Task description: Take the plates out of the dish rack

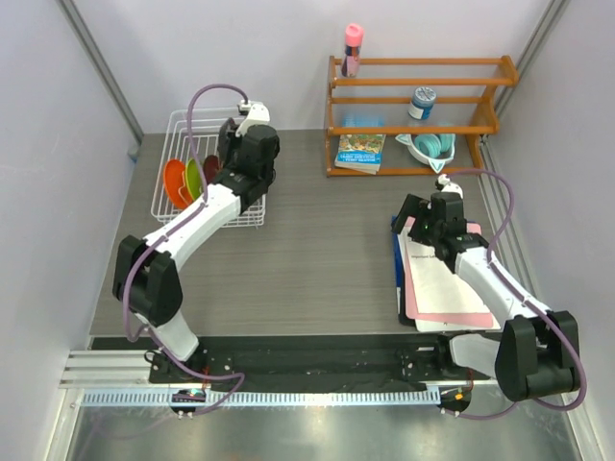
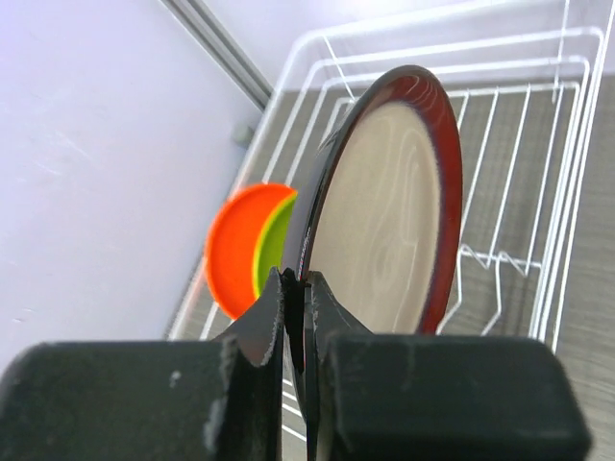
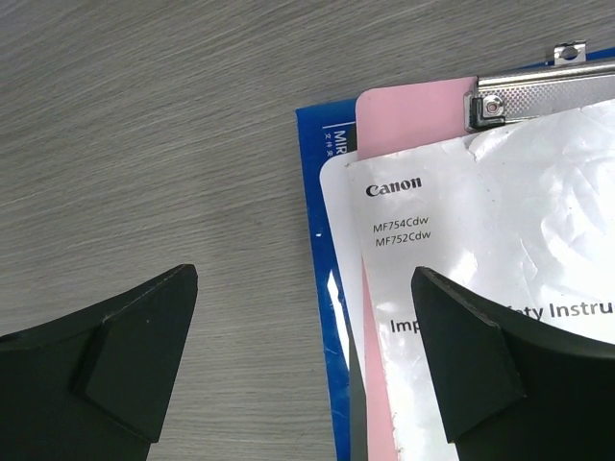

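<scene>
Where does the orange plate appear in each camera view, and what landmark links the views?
Top view: orange plate upper left, standing in the white rack.
Left wrist view: centre left, partly behind the green plate.
Right wrist view: not in it.
Shared landmark: the white rack, in the top and left wrist views.

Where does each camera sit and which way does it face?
Top external: above and behind, looking down on the table; both arms show.
Left wrist: on the left arm, facing into the dish rack; left fingers pinch the cream plate.
Right wrist: on the right arm, looking down at the clipboard; right fingers show open.
Top and left wrist share the orange plate.
</scene>
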